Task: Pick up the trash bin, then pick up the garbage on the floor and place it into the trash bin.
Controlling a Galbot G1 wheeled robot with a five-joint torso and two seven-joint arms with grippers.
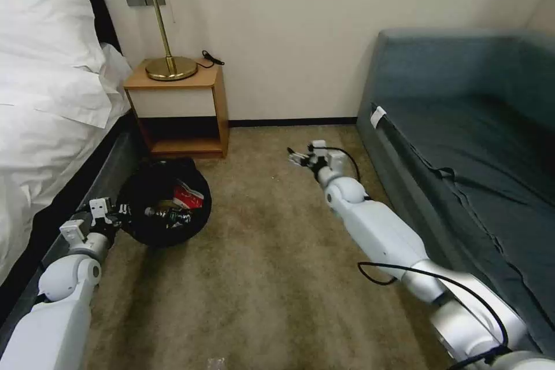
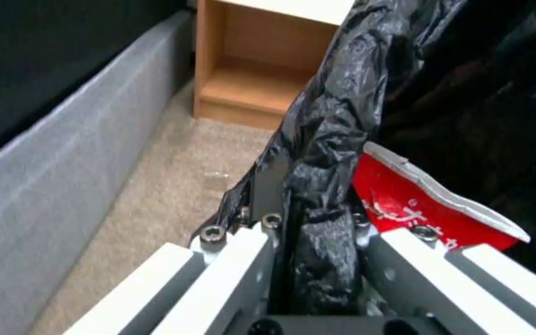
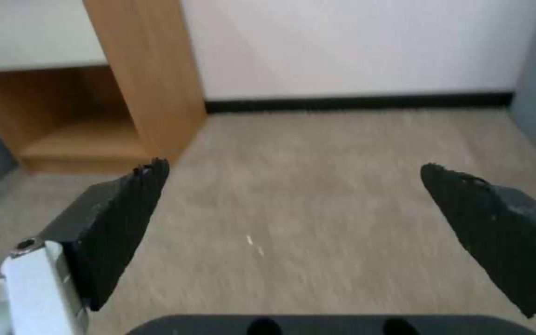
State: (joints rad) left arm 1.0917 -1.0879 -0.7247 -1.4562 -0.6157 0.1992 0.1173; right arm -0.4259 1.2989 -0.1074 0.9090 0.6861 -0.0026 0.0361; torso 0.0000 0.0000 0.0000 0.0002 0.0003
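The trash bin (image 1: 165, 202) is held at its rim by the left gripper (image 1: 115, 209), just in front of the nightstand (image 1: 176, 105) and beside the bed (image 1: 52, 104). In the left wrist view the fingers (image 2: 268, 186) are seen pinching the black bag (image 2: 330, 139) where it is draped over the rim, one finger outside, the other inside next to the red snack packet (image 2: 429, 204). Whether the bin is lifted off the carpet (image 1: 272, 266) or resting on it cannot be told.

Inside the bin, the red snack packet (image 1: 188, 196) and a small bottle (image 1: 167, 215) are seen; other dark pieces are there but cannot be made out. No litter is seen on the carpet between the nightstand and the sofa (image 1: 462, 144), only tiny pale specks.

The right gripper (image 1: 300, 157) is held low over bare carpet, to the sofa side of the nightstand, its pads (image 3: 119, 218) spread wide with nothing between them.

Step judged: collecting appears finished or nearly so, since the floor near the nightstand looks cleared and the right gripper is empty. Progress judged late.

Next move, as a judgement: a check of the floor for any remaining piece is called for; if one is found, a low reach with spread jaws is needed while the bin is kept steady and level, as the grip is on thin bag and rim and could slip.
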